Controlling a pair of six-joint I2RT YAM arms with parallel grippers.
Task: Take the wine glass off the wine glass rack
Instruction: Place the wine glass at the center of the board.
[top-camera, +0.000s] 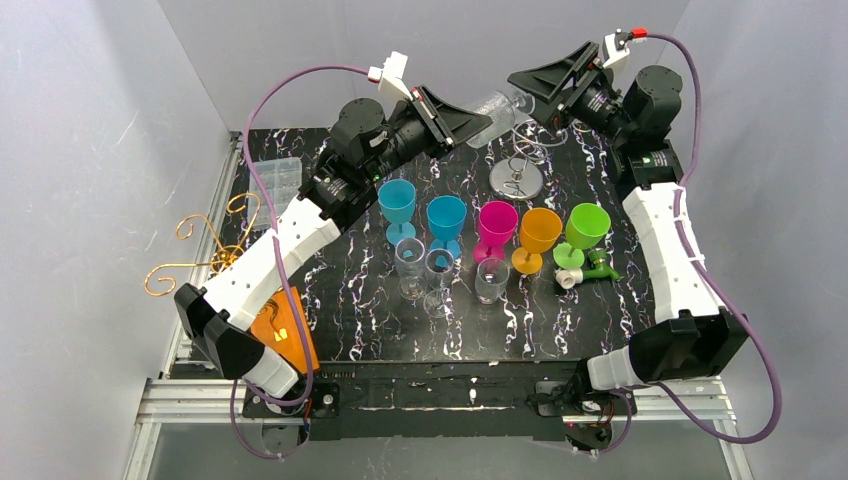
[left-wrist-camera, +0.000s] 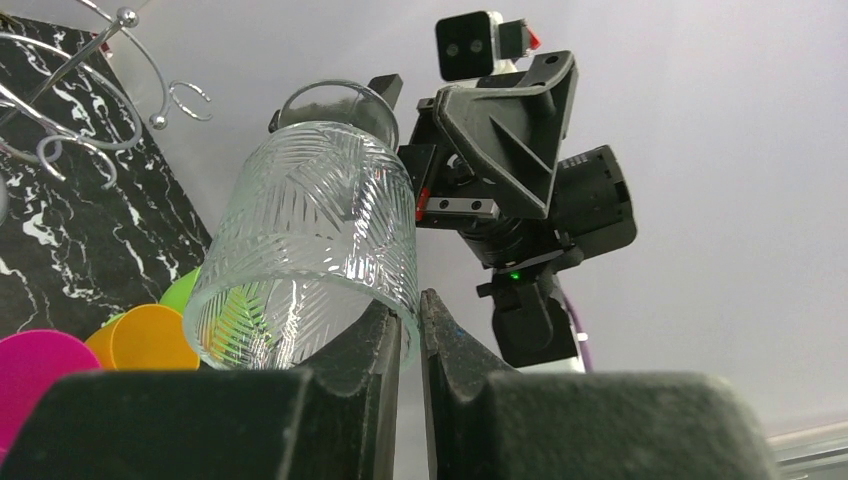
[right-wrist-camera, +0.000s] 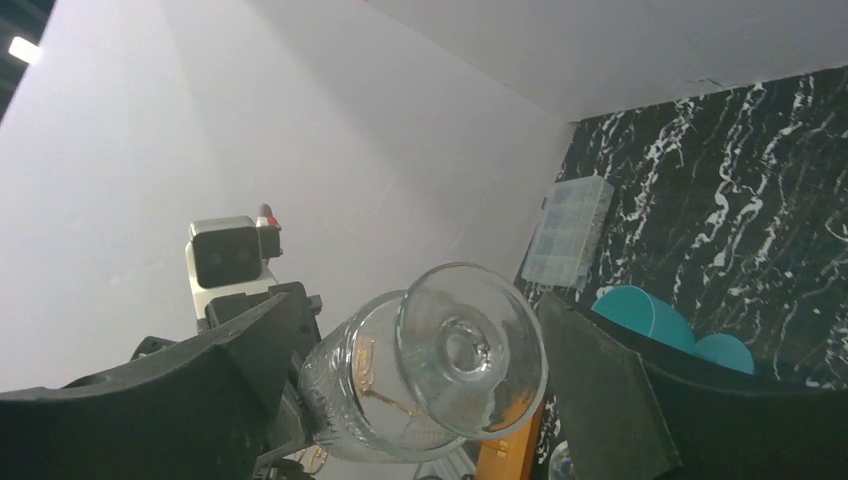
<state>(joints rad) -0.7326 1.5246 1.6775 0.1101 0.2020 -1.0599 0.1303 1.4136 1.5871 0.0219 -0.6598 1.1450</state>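
The clear patterned wine glass (top-camera: 497, 108) lies on its side in the air at the upper centre of the top view. It is off the wire wine glass rack (top-camera: 517, 178), which stands just below it in the frame.

The left gripper (left-wrist-camera: 410, 325) is clamped on the glass wall at the rim, one finger inside the bowl and one outside. The right gripper (right-wrist-camera: 425, 310) is spread wide, with a finger on either side of the round foot. Whether the finger at the right of that frame brushes the foot's edge I cannot tell.

As I judge it, the left arm alone carries the glass, so the work is to get clear and set it down safely.

- **Grip:** A pinch on thin glass with the stem hanging out to the side gives leverage against the grip, so the left wrist should turn slowly, with no jerks.
- **Right arm:** It should back away along the line of the stem so that neither finger clips the foot.
- **Path:** Keep above the rack's curled hooks and away from the row of coloured goblets (top-camera: 540, 230).
- **Release:** Bring the glass upright over bare table before letting go.
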